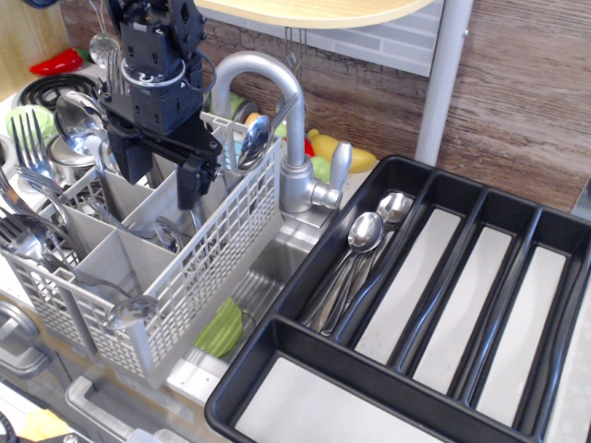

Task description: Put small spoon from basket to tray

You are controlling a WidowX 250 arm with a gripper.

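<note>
The light grey lattice basket (217, 263) stands at the left and holds several spoons and forks. My black gripper (157, 175) hangs over its middle compartments with its fingers (190, 182) spread and nothing between them. A small silver spoon bowl (168, 236) shows in the compartment just below the gripper. Another spoon (254, 138) stands in the far compartment by the faucet, and one (129, 311) leans out at the near side. I cannot tell for sure which is the small spoon. The black tray (305, 343) lies at the right, with two silver spoons (365, 231) in its leftmost long compartment.
A steel faucet (282, 101) arches between basket and tray, close to my gripper's right. The steel sink (277, 263) lies below it with a green item (222, 328) inside. Forks (28, 148) and a large spoon (78, 115) stick up at the basket's left. Toy fruit (328, 148) sits behind.
</note>
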